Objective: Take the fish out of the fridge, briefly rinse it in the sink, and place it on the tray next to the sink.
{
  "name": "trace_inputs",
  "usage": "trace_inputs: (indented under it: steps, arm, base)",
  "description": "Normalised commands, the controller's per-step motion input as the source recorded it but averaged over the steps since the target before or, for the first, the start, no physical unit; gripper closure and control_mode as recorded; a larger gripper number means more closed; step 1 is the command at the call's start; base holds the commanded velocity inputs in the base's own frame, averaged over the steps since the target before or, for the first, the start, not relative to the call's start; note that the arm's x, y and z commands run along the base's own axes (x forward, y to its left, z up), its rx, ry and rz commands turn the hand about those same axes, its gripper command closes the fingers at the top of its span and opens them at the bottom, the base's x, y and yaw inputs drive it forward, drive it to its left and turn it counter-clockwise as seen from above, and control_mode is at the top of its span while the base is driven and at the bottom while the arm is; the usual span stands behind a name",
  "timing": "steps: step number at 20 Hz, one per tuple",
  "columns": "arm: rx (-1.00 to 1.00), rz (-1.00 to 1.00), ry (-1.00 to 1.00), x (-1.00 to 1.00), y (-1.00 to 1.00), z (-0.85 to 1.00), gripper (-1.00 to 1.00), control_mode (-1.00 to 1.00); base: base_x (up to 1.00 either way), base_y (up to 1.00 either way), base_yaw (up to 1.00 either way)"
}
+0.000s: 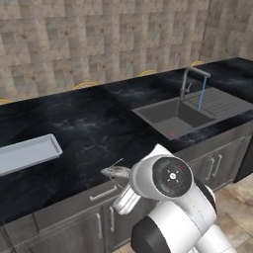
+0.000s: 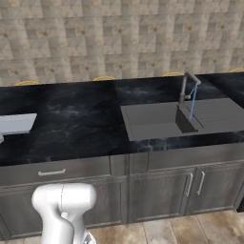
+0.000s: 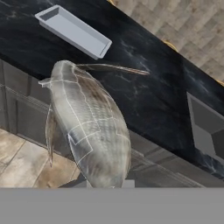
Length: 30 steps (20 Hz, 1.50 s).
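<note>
Hand view looks along the fish [image 3: 89,127], its grey speckled body reaching up from the bottom edge, the fins spread to the sides and a thin one pointing right across the dark tabletop [image 3: 144,100]. The gripper is closed on the fish, holding it by the end nearest the camera; its fingertips are hidden behind the body. Beyond the fish the light grey tray [image 3: 74,30] lies on the tabletop, well apart from it, and a corner of the sink [image 3: 205,131] shows at the right edge. In the left base view the fish [image 1: 116,172] sticks out to the left of the arm's white wrist, in the air over the tabletop's front edge and above the cabinet drawers [image 1: 101,195]. The tray [image 1: 27,153] sits at the left of that view, the sink [image 1: 180,116] far to the right with its faucet [image 1: 190,79] running a thin blue stream of water [image 1: 201,94] into the basin.
</note>
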Motion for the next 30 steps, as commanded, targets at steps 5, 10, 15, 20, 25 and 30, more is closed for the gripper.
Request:
trace_inputs:
  steps: [5, 10, 15, 20, 25, 30]
  arm:
    - [0.00, 0.00, 0.00, 0.00, 0.00, 0.00, 1.00, 1.00]
    - [0.00, 0.00, 0.00, 0.00, 0.00, 0.00, 1.00, 1.00]
    - [0.00, 0.00, 0.00, 0.00, 0.00, 0.00, 1.00, 1.00]
    - [0.00, 0.00, 0.00, 0.00, 0.00, 0.00, 1.00, 1.00]
    - [0.09, -0.03, 0.06, 0.40, 0.04, 0.00, 1.00, -1.00]
    - [0.24, -0.04, 0.22, 1.00, 0.11, -0.02, 1.00, -1.00]
  base:
    - [0.00, 0.18, 0.00]
    - [0.14, 0.00, 0.00]
    - [0.30, 0.61, -0.01]
    - [0.67, 0.87, -0.03]
    - [0.53, 0.36, -0.01]
    - [0.00, 0.00, 0.00]
